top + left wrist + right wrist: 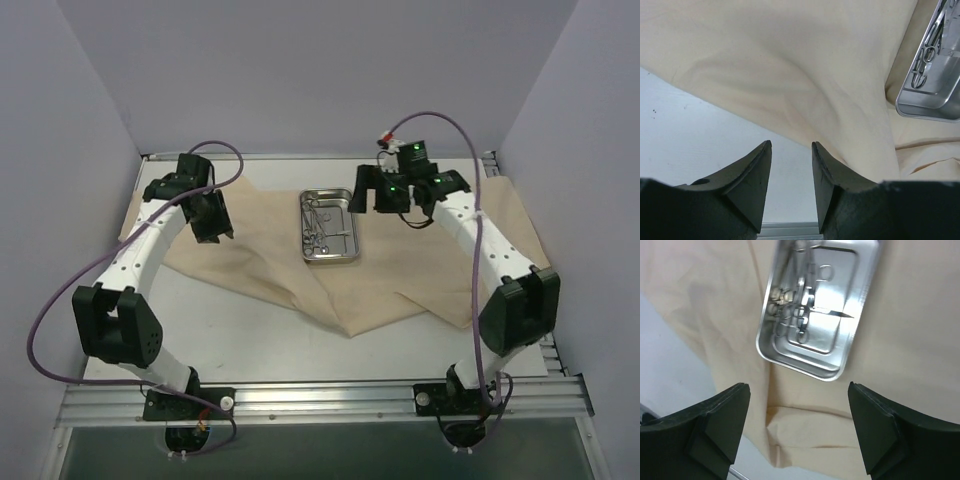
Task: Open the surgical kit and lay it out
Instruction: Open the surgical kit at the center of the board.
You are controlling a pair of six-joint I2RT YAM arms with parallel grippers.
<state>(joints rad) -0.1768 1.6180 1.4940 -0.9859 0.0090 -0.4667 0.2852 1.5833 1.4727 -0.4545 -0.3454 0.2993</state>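
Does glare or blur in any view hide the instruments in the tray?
Top view: even light and sharp, but the tray is small and the instruments merge together. Right wrist: bright glare on the tray floor, with the instruments slightly soft yet readable. Left wrist: the tray is cut off at the right edge, the cloth looks soft, and there are no harsh shadows.

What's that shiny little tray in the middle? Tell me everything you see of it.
The tray is a small, shallow rectangle of shiny, steel-looking metal with rounded corners and a raised rim. It lies flat, open side up, on the spread beige cloth. Several thin silver ring-handled instruments lie inside, toward one side.
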